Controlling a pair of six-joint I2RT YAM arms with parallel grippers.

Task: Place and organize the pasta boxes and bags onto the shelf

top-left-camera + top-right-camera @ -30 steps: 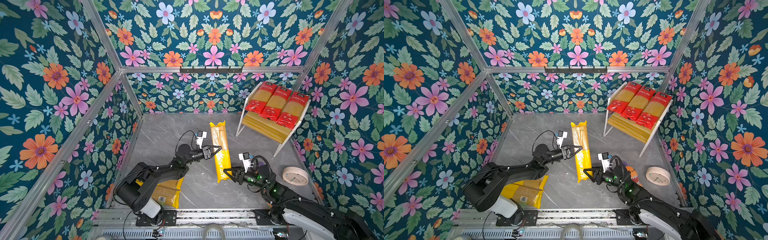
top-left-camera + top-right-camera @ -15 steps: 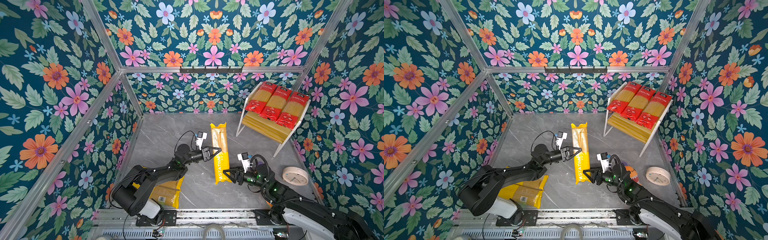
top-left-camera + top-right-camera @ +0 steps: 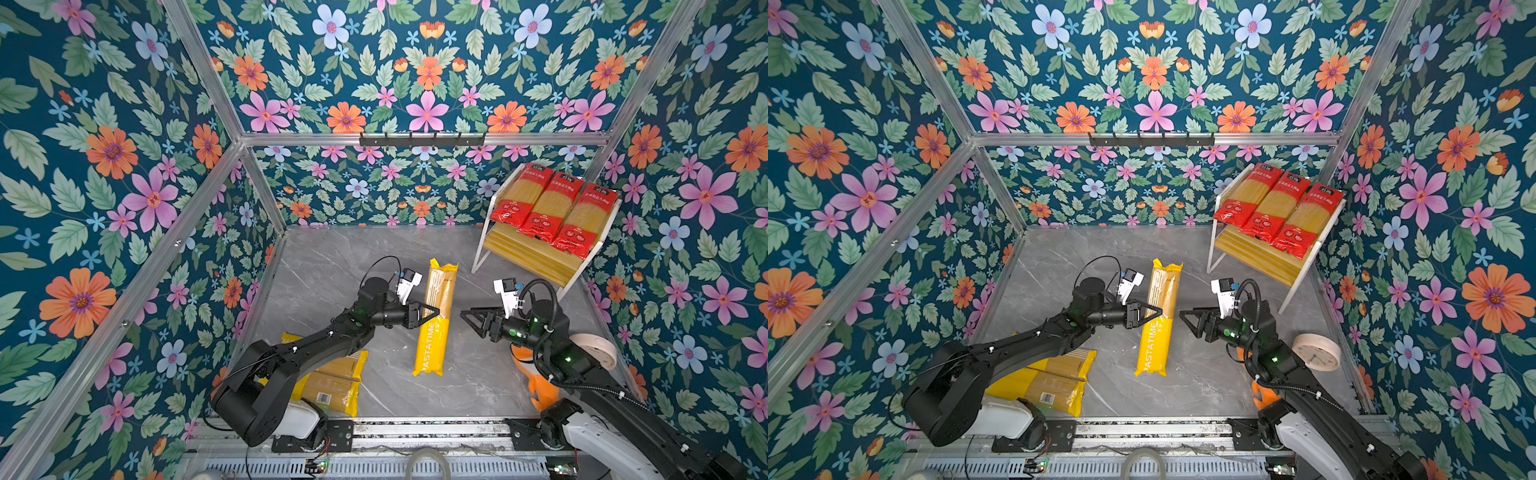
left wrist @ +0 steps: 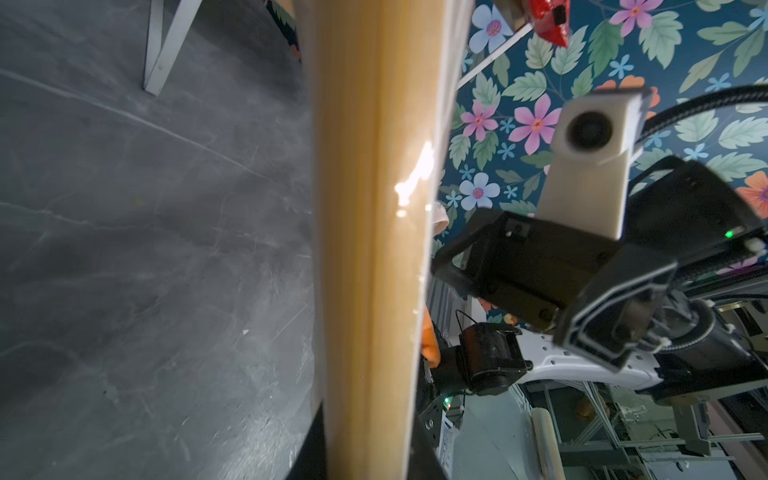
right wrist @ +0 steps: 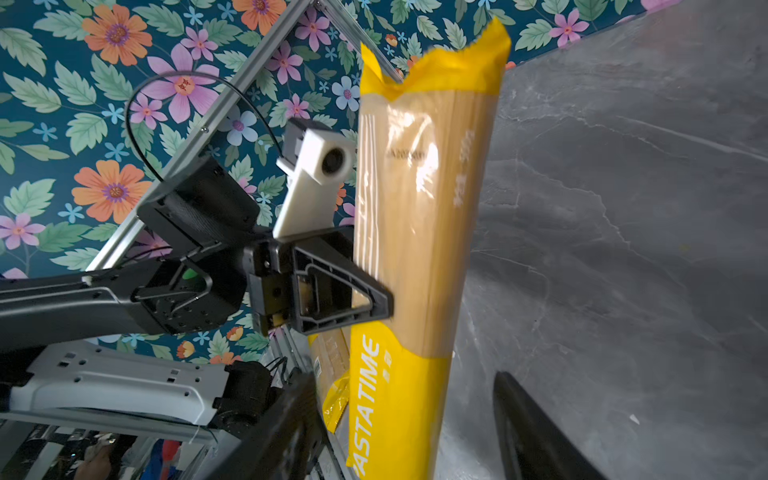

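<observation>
My left gripper (image 3: 434,311) (image 3: 1156,311) (image 4: 368,457) is shut on the middle of a yellow PASTATIME pasta bag (image 3: 436,320) (image 3: 1158,320) (image 4: 370,249) (image 5: 415,249) over the grey floor. My right gripper (image 3: 467,318) (image 3: 1185,318) (image 5: 407,440) stands open just right of that bag, apart from it. Two more yellow bags (image 3: 336,374) (image 3: 1050,382) lie under the left arm. Three red bags (image 3: 552,205) (image 3: 1275,208) lie side by side on the top tier of the shelf (image 3: 532,257) (image 3: 1258,253) at the back right.
An orange plush toy (image 3: 536,374) lies under my right arm, and a round white clock (image 3: 598,353) sits beside it by the right wall. A black hook rail (image 3: 422,139) hangs on the back wall. Floral walls close in three sides.
My right gripper has opened and drawn back to the right, off the yellow bag. The bag has turned in my left gripper, so its printed side now faces up.
</observation>
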